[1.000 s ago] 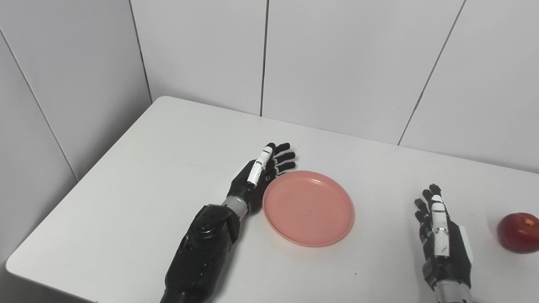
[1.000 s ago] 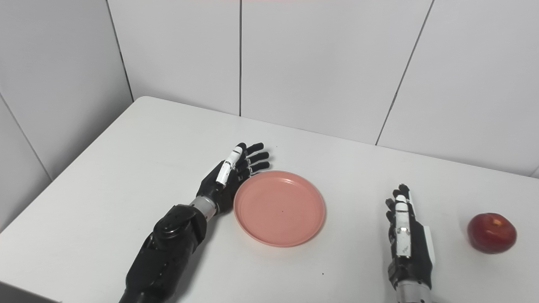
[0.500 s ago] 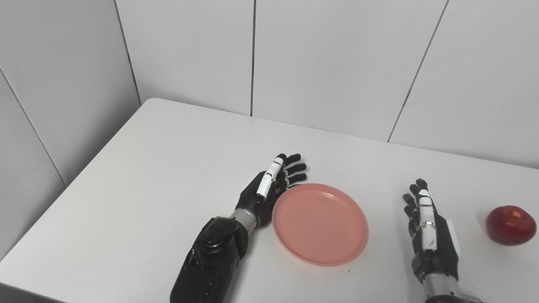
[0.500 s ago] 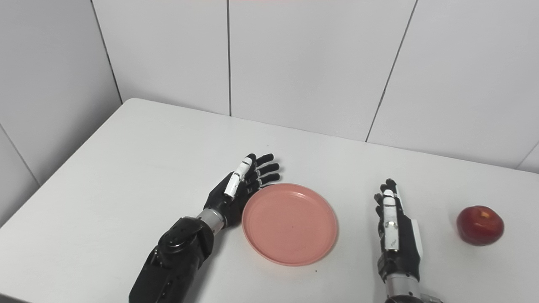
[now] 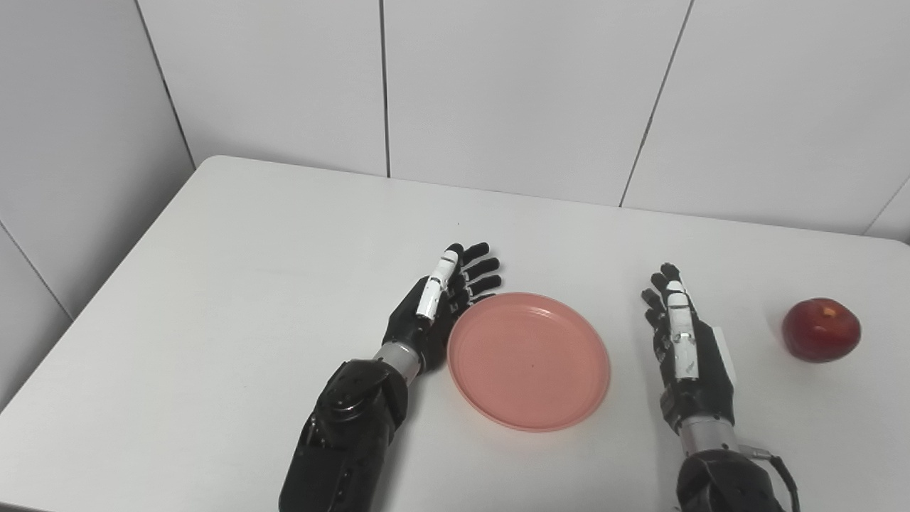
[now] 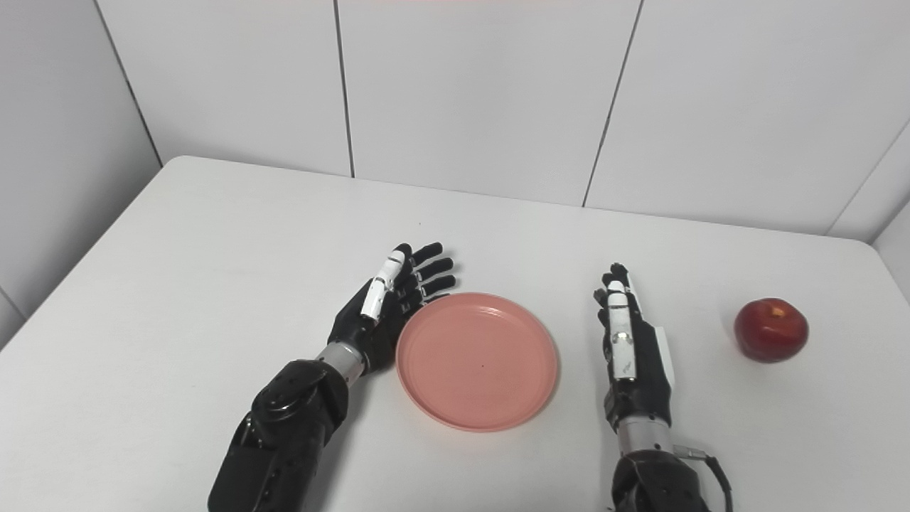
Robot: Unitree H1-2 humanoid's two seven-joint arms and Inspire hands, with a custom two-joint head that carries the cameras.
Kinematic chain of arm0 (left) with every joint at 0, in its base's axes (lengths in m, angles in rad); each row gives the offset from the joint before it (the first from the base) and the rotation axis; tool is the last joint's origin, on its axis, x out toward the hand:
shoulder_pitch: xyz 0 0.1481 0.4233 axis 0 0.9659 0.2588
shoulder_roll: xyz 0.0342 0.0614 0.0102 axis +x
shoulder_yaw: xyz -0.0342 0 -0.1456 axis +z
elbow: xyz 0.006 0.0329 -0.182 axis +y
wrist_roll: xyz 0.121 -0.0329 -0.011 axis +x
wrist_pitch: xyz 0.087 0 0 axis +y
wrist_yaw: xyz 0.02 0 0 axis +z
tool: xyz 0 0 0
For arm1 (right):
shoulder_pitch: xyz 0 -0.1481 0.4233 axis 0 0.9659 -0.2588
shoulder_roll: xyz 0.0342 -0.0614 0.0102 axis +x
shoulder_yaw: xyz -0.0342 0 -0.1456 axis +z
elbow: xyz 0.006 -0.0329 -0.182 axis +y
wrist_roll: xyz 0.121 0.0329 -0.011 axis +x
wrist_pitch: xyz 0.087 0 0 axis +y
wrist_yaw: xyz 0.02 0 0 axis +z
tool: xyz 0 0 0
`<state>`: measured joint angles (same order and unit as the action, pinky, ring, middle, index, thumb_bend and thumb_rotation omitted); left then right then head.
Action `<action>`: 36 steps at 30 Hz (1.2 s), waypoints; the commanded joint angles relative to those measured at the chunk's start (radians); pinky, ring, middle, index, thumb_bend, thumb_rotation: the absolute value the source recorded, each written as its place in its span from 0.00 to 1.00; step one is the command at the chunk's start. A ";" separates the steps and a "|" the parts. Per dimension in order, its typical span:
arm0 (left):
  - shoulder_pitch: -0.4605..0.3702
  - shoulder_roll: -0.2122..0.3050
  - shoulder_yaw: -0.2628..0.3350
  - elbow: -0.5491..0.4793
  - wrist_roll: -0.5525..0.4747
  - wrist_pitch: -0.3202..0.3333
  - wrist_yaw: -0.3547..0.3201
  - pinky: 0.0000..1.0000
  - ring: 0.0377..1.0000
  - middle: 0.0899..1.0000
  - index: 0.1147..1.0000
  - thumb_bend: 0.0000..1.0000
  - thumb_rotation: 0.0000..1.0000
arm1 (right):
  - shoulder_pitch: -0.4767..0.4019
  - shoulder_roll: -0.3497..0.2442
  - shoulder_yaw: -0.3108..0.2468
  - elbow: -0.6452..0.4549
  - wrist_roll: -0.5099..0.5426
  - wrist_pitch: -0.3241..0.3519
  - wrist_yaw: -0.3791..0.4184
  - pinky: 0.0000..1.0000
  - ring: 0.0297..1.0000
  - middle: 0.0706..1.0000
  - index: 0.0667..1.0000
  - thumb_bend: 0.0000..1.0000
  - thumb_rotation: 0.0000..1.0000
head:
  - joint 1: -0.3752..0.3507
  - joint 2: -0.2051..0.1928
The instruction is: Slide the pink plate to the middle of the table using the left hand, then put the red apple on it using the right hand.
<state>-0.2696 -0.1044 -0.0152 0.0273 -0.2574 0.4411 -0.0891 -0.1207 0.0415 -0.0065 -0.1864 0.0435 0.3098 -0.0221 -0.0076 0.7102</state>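
Note:
A pink plate (image 5: pixel 529 360) lies flat and empty near the middle of the white table (image 5: pixel 234 284). My left hand (image 5: pixel 439 302) stands on its edge against the plate's left rim, fingers straight and apart, holding nothing. My right hand (image 5: pixel 684 348) rests open on the table just right of the plate, fingers pointing away from me, not touching it. A red apple (image 5: pixel 821 330) sits upright on the table further right, a hand's width beyond the right hand. In the right eye view the apple (image 6: pixel 771 331) shows the same gap from the right hand (image 6: pixel 630 352).
Grey wall panels (image 5: pixel 498 92) stand behind the table's far edge and along its left side. The table's right rear corner (image 6: pixel 864 245) lies just beyond the apple.
The camera has swung to the right, shifting the whole picture. The plate sits a little further right on the table, with the left hand still at its rim. The right hand has hardly moved.

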 commanded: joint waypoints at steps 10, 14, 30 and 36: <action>-0.007 0.009 0.005 -0.018 -0.002 -0.005 -0.015 0.86 0.87 0.87 0.85 0.35 1.00 | -0.039 0.015 0.003 -0.042 -0.015 -0.007 -0.013 1.00 0.95 0.96 0.97 0.27 1.00 | -0.031 0.011; -0.005 0.005 0.012 -0.020 -0.010 -0.008 -0.015 0.86 0.87 0.87 0.85 0.36 1.00 | -0.040 0.009 0.006 -0.039 -0.017 -0.015 -0.008 1.00 0.95 0.96 0.97 0.27 1.00 | -0.050 0.017; 0.002 0.023 0.069 -0.011 -0.052 -0.023 -0.025 0.87 0.87 0.87 0.85 0.36 1.00 | -0.077 -0.010 0.019 -0.084 -0.142 -0.023 -0.051 0.93 0.89 0.91 0.91 0.30 1.00 | -0.213 0.027; 0.001 0.034 0.075 0.007 -0.057 -0.040 -0.043 0.87 0.86 0.86 0.84 0.36 1.00 | -0.100 -0.033 0.005 -0.142 -0.182 0.003 -0.046 0.93 0.88 0.90 0.90 0.32 1.00 | -0.245 0.024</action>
<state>-0.2626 -0.0755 0.0594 0.0298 -0.3096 0.4227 -0.1268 -0.1775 0.0167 0.0057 -0.2790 -0.1301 0.3106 -0.0592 -0.2531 0.7332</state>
